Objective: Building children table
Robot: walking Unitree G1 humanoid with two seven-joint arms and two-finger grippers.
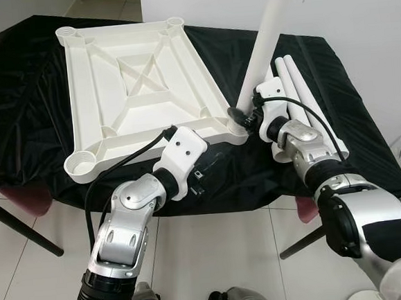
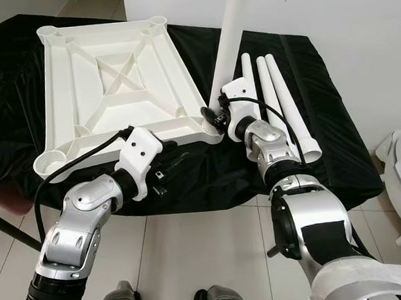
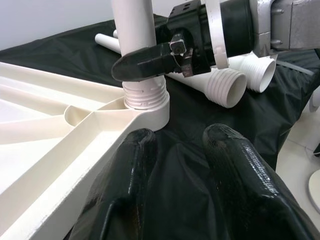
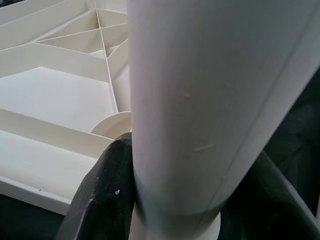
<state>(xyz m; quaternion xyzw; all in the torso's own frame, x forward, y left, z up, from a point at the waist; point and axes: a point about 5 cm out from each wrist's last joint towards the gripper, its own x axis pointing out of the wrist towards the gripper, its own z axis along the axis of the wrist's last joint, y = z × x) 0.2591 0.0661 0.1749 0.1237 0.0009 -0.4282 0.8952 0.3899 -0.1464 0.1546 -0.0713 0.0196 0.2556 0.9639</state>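
tabletop (image 1: pixel 140 85) on cloth (image 1: pixel 17 116) | leg (image 1: pixel 269 30) in right near socket | spare legs (image 1: pixel 300 90) right

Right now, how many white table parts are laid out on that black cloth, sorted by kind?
Tabletop, upside down: 1
Leg standing in the tabletop's corner socket, held by the right gripper: 1
Loose legs lying on the cloth: 3
Total: 5 white parts

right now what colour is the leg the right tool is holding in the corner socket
White, like the table top. The leg in the right tool shows best in the left wrist view.
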